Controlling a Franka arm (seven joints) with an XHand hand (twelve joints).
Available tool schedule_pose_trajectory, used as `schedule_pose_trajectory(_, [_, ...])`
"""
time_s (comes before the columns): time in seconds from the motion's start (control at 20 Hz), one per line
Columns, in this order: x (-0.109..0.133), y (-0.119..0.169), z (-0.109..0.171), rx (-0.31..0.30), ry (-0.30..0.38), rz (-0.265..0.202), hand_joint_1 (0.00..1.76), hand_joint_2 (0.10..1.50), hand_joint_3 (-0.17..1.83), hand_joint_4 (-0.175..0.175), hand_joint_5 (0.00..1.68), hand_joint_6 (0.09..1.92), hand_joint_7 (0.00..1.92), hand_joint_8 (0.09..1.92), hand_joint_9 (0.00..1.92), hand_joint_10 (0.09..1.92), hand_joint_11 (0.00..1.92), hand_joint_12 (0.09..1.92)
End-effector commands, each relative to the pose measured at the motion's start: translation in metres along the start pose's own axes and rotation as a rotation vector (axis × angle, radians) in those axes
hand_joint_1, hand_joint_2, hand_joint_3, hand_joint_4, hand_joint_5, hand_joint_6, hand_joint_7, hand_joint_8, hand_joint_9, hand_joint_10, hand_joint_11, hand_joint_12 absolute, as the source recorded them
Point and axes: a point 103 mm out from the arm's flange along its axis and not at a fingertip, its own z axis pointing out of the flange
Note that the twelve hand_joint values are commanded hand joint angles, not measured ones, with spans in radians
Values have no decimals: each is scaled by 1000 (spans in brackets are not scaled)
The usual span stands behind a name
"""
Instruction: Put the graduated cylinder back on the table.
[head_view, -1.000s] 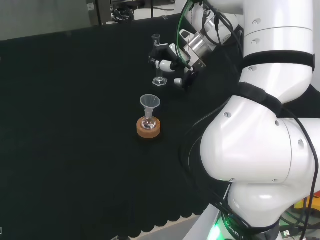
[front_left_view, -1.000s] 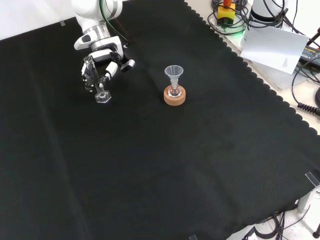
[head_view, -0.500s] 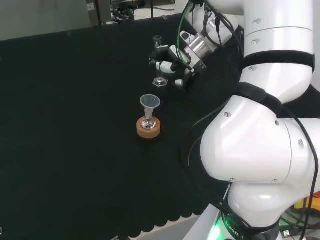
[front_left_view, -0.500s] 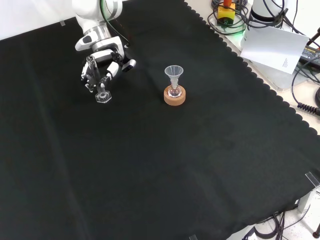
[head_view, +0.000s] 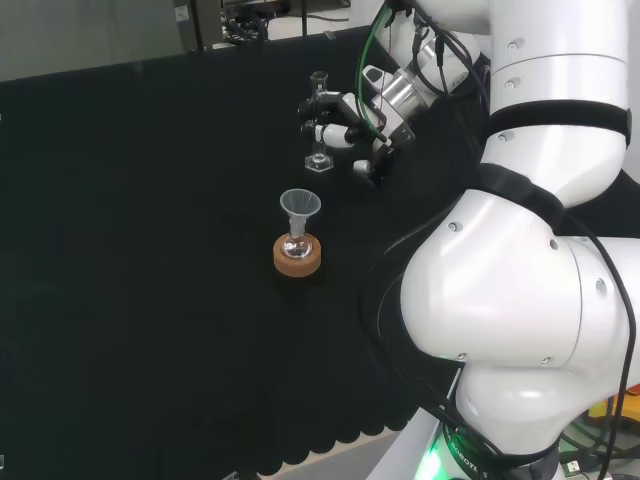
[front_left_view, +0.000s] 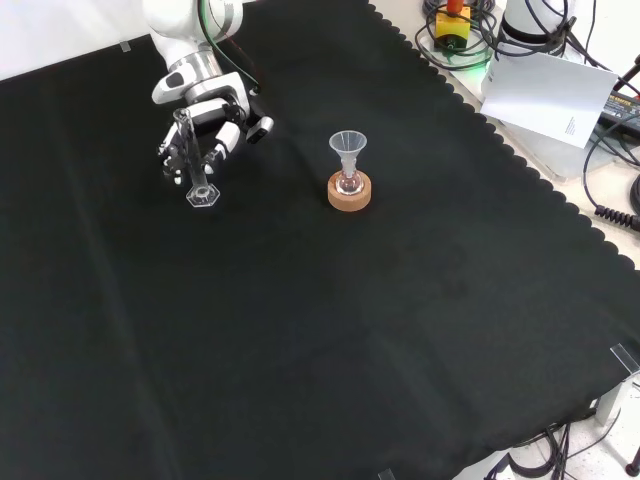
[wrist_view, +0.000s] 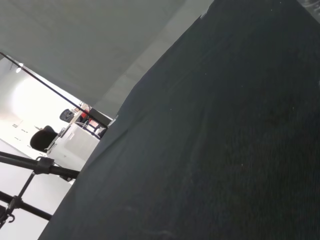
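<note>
Behind the hand's fingers (front_left_view: 205, 135), the graduated cylinder (front_left_view: 197, 176) stands half hidden.

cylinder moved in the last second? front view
Yes. The graduated cylinder, in the robot hand, went from tilted to nearly upright, its base shifting slightly left, away from the cork stand.

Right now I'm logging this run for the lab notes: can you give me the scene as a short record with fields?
surface: black cloth over the bench
hand: hand curled round the graduated cylinder
graduated cylinder: clear, upright, its hexagonal base at the cloth; contact cannot be told
other ware: clear funnel in a small flask on a cork ring, to the right in the front view
task state: cylinder released, hand still around it
</note>
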Motion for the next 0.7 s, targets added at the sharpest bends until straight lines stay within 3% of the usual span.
schedule_pose_trajectory(0.05, [7,-1,-10,22,-20,2,922,1063,-175,-57,487,625,576,618,948,87,476,1253])
schedule_pose_trajectory(0.2, [15,-2,-20,14,-47,10,887,1030,-175,-65,354,476,465,639,848,87,349,1307])
schedule_pose_trajectory(0.5, [32,-11,-55,12,-144,67,836,999,-175,-68,268,195,200,659,590,87,62,1369])
schedule_pose_trajectory(0.7, [54,-25,-80,-7,-202,90,823,989,-175,-67,245,103,114,661,493,87,2,1311])
